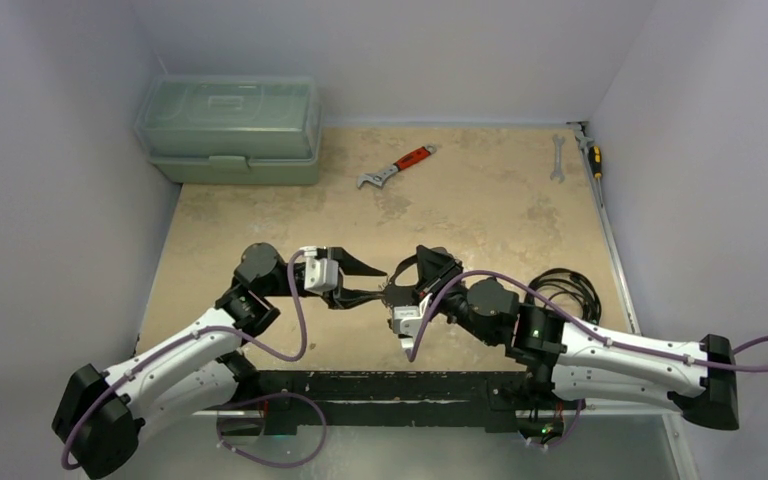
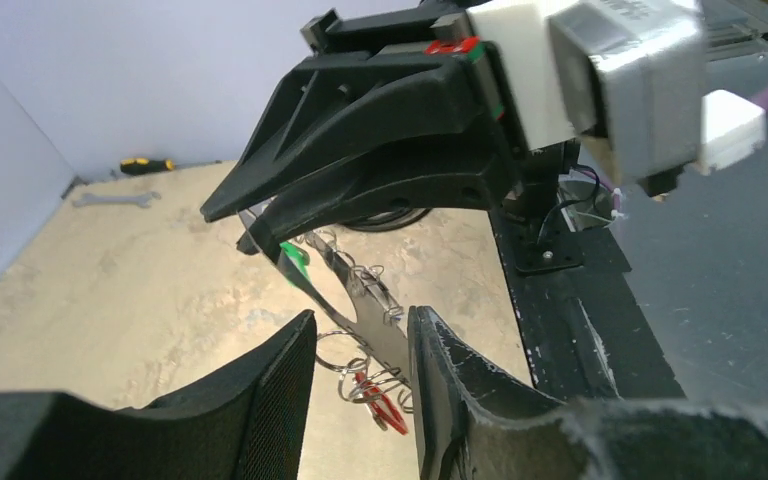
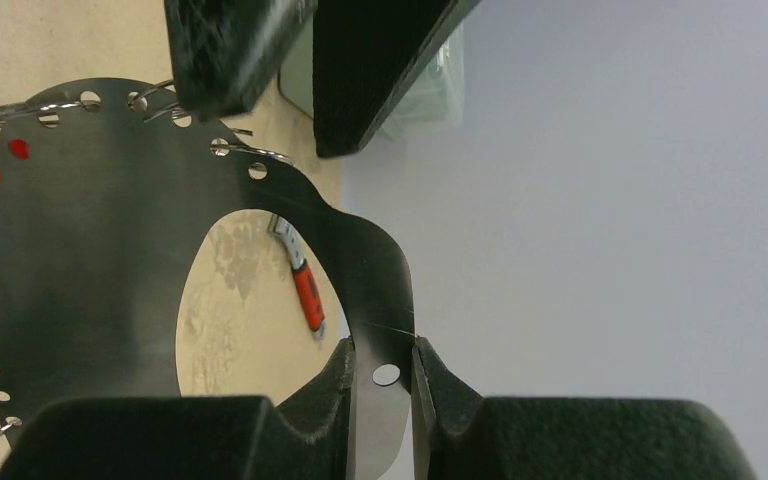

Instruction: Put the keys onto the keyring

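Right fingers (image 3: 445, 415) pinch the keyring (image 3: 80, 250); overhead hides this.

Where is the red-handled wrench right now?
The red-handled wrench lies at the far middle of the table in the top view, right of the green toolbox.

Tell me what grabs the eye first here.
The right gripper clamps the keyring, a flat dark plate with holes along its rim, well above the table; the left gripper faces it, the plate between its jaws. Small rings, a green tag and a red tag cluster around it there. Far back lie a red-handled wrench and a green toolbox.
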